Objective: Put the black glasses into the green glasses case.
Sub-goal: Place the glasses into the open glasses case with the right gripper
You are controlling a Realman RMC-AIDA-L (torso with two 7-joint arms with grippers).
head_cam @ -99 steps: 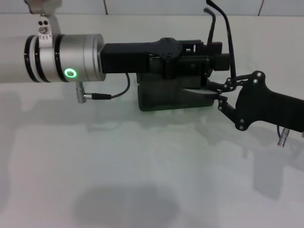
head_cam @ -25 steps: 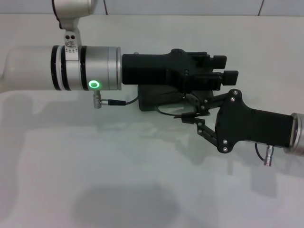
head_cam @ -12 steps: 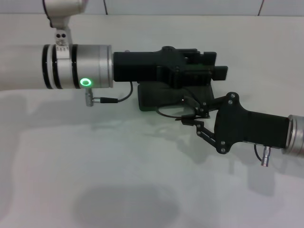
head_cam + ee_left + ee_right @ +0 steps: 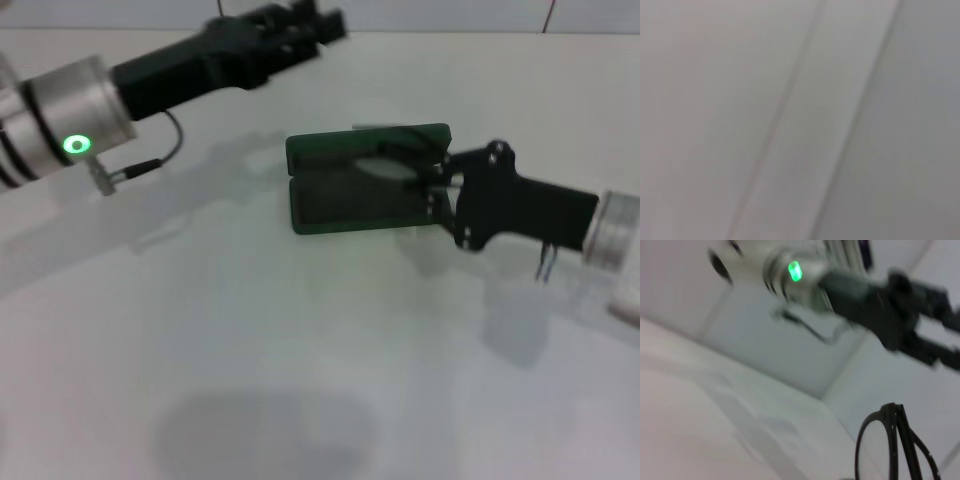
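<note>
The green glasses case (image 4: 350, 212) lies open on the white table (image 4: 300, 340), its lid (image 4: 330, 150) raised toward the far side. The black glasses (image 4: 385, 165) show faintly above it. The right wrist view shows one lens and a temple hinge of the glasses (image 4: 892, 412) close up. My right gripper (image 4: 437, 182) is at the case's right end, holding the glasses. My left gripper (image 4: 305, 22) is open and empty, raised at the far left away from the case. It also shows in the right wrist view (image 4: 945, 335).
The white table stretches out in front of the case, with a soft shadow (image 4: 265, 435) near its front. A wall edge (image 4: 550, 15) runs along the back. The left wrist view shows only a plain grey surface (image 4: 800, 120).
My left arm has pulled away from over the case, to the far left, uncovering the open case. My right gripper has moved down at the case's right end.
</note>
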